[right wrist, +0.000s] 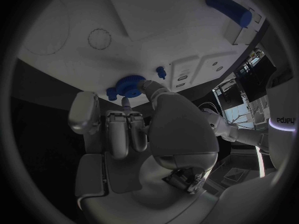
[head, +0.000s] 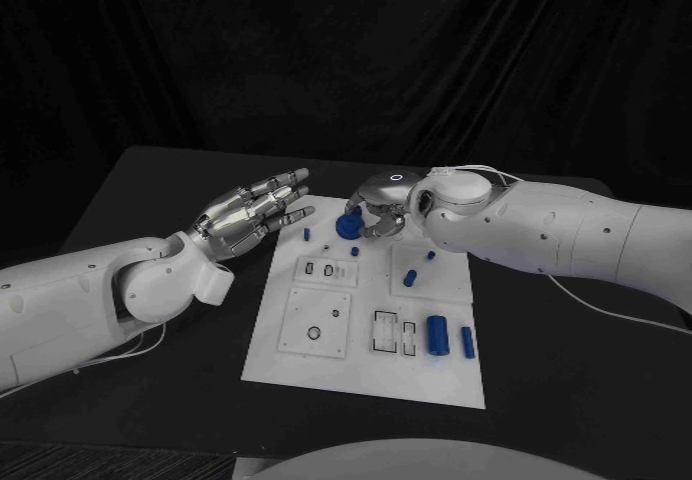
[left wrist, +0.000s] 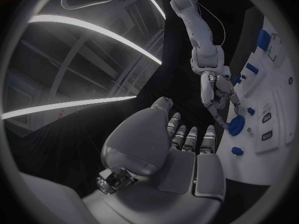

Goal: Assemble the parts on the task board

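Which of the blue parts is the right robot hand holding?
The round toothed blue part at the board's far edge, pinched by the right robot hand; the other blue pieces sit untouched.

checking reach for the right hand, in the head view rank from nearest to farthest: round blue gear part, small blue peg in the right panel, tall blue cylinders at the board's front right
1. Round blue gear part, at the right hand's fingertips, board's far edge.
2. Small blue peg, mid-board, right panel.
3. Tall blue cylinders, front right of the white task board.
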{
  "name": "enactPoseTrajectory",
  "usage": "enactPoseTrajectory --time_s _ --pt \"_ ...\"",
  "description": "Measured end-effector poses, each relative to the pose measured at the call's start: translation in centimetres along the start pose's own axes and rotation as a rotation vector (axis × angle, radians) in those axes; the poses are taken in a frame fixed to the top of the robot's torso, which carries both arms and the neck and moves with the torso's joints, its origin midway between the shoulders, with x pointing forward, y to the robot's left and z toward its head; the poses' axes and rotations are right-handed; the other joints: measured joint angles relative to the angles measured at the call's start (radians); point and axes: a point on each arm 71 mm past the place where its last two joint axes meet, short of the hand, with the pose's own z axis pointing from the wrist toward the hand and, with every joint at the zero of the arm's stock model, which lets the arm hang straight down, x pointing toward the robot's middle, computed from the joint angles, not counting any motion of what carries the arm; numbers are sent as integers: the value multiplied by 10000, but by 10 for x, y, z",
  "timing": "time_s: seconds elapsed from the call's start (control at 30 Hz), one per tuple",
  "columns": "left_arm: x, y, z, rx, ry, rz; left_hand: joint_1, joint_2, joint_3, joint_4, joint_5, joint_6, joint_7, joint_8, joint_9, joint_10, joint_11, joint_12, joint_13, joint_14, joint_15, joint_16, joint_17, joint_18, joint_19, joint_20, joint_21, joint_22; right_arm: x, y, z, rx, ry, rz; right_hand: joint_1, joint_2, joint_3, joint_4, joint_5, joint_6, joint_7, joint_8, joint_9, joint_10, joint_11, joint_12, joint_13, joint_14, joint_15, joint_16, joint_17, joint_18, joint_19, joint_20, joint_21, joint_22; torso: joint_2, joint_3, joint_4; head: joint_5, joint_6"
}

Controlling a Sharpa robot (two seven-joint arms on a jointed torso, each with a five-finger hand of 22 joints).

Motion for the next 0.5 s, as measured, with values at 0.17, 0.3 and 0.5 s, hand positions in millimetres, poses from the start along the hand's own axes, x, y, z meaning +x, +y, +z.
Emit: enactPoseTrajectory --time_s 0.17,0.3,0.5 --pt "-1 -1 -2 0 -38 5 0 0 28 -27 0 0 0 0 0 0 0 0 0 0 0 0 0 -1 36 36 0 0 1 -9 -7 153 -92 12 -87 87 -3 3 -288 255 -36 48 -71 0 0 0 -1 0 0 0 0 0 0 0 -32 -1 3 4 -4 41 50" --pt "-3 -2 -5 5 -99 15 0 0 28 -27 0 0 0 0 0 0 0 0 0 0 0 0 0 -1 36 36 0 0 0 -17 -20 152 -518 96 -167 167 -137 137 -1339 315 -36 24 -328 0 0 0 -1 0 0 0 0 0 0 0 -33 -1 4 4 -4 93 94" --pt "-5 -3 -9 11 -180 32 0 0 28 -27 0 0 0 0 0 0 0 0 0 0 0 0 0 -1 36 36 0 0 -15 -27 -52 -8 -1680 279 -247 243 -560 362 -3034 405 -126 12 -598 24 -24 0 -2 0 0 0 0 0 39 -38 -78 -2 3 4 -4 149 71"
